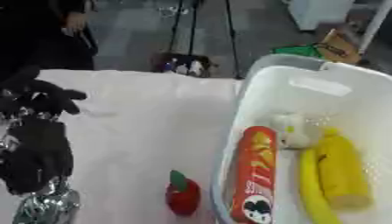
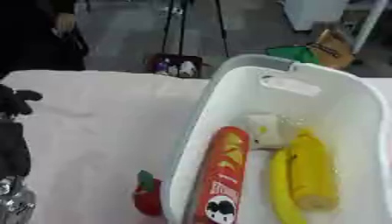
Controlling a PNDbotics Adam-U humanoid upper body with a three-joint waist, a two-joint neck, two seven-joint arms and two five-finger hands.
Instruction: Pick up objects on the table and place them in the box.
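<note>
The left hand (image 1: 46,98) sits well left of the white box (image 1: 253,87), fingers open, holding nothing. A red apple-like thing (image 1: 183,195) lies on the table (image 1: 145,118) just beside the box. Inside: orange tube (image 1: 255,173), pale lump (image 1: 292,129), banana (image 1: 312,186), yellow bottle (image 1: 342,173).

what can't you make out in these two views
- Right hand: in neither view.
- Left hand: dark and blurred at the left edge.
- Orange can: lower end cut off by the bottom edge; label too blurred to read.
- Pale item in the box: too blurred to identify.
- Red fruit: kind unclear.
</note>
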